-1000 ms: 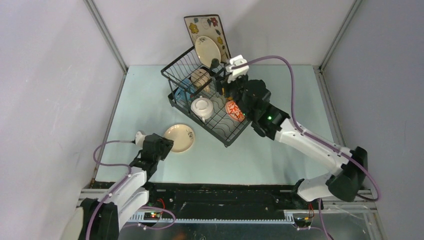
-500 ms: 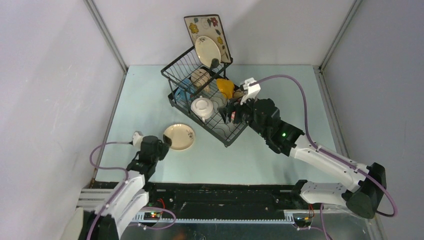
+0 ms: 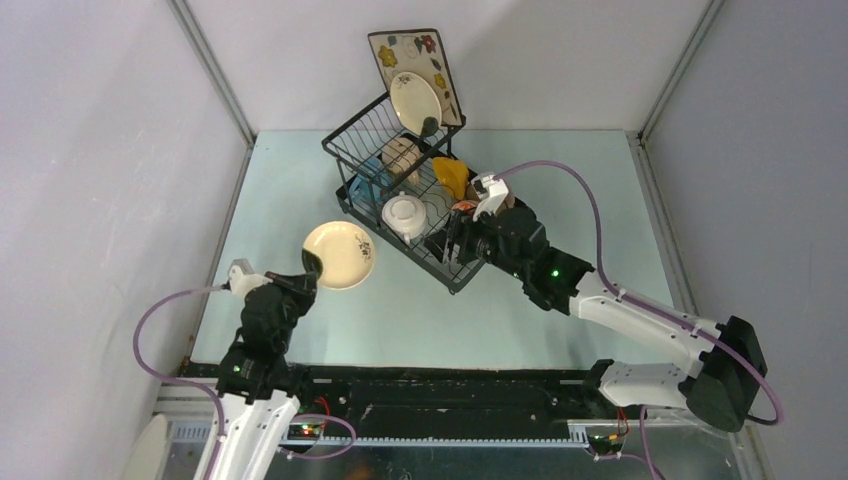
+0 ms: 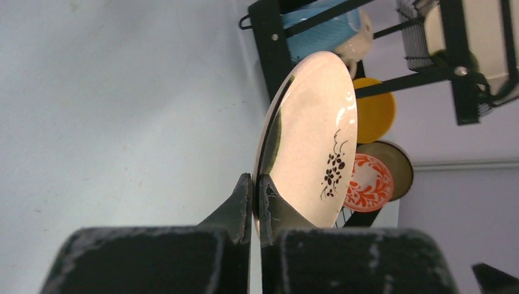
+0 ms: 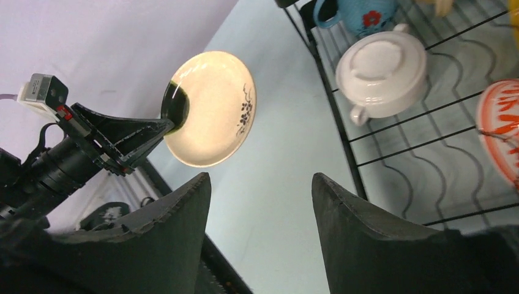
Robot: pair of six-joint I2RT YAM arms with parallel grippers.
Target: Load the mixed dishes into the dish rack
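My left gripper (image 3: 311, 263) (image 4: 255, 184) is shut on the rim of the cream round plate (image 3: 340, 255) (image 4: 312, 122) (image 5: 211, 110), which hangs tilted above the table, left of the dish rack (image 3: 365, 130) (image 5: 333, 104). The white two-handled bowl (image 3: 405, 215) (image 5: 380, 73), blue mug (image 5: 358, 12), beige mug (image 3: 400, 155), orange-yellow bowl (image 3: 450, 177), red-patterned bowl (image 5: 499, 128) (image 4: 370, 184) and tan bowl (image 4: 401, 168) sit in the rack. The square floral plate (image 3: 412, 60) leans behind it. My right gripper (image 3: 455, 240) (image 5: 260, 177) stands open and empty at the rack's near edge.
A second cream plate (image 3: 415, 100) stands in the raised basket. Grey walls close in the table on the left, back and right. Purple cables (image 3: 560, 165) loop from both wrists.
My left gripper has shut on the plate's rim and lifted it off the table, tipping it up. My right arm has drawn back from the rack's far side toward its near edge.
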